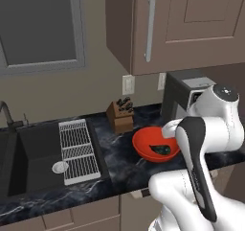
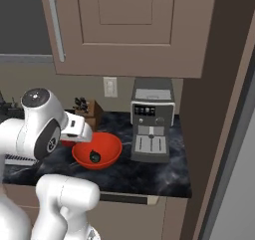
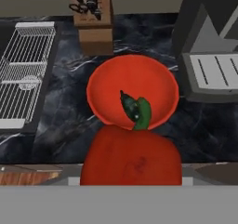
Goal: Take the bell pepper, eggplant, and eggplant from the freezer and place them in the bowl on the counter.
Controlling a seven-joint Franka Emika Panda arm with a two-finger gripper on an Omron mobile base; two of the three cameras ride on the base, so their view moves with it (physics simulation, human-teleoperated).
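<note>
A red bell pepper (image 3: 131,155) with a green stem fills the bottom of the hand view, right in front of the camera and covering my fingertips. My gripper (image 2: 71,136) is shut on it and hangs over the near left rim of the red-orange bowl (image 3: 158,86). The bowl stands on the black marbled counter (image 1: 115,163), with one small dark eggplant (image 3: 129,105) lying inside it. In the left base view my own arm hides the hand; the bowl (image 1: 143,146) and the eggplant (image 1: 160,150) show beside it.
A coffee machine (image 2: 152,119) stands right of the bowl and a wooden knife block (image 1: 120,115) behind it. Left of them lie a white drying rack (image 1: 76,151) and a dark sink (image 1: 28,158). Taupe wall cabinets (image 2: 124,30) hang overhead. A tall grey panel (image 2: 239,184) runs along the far right.
</note>
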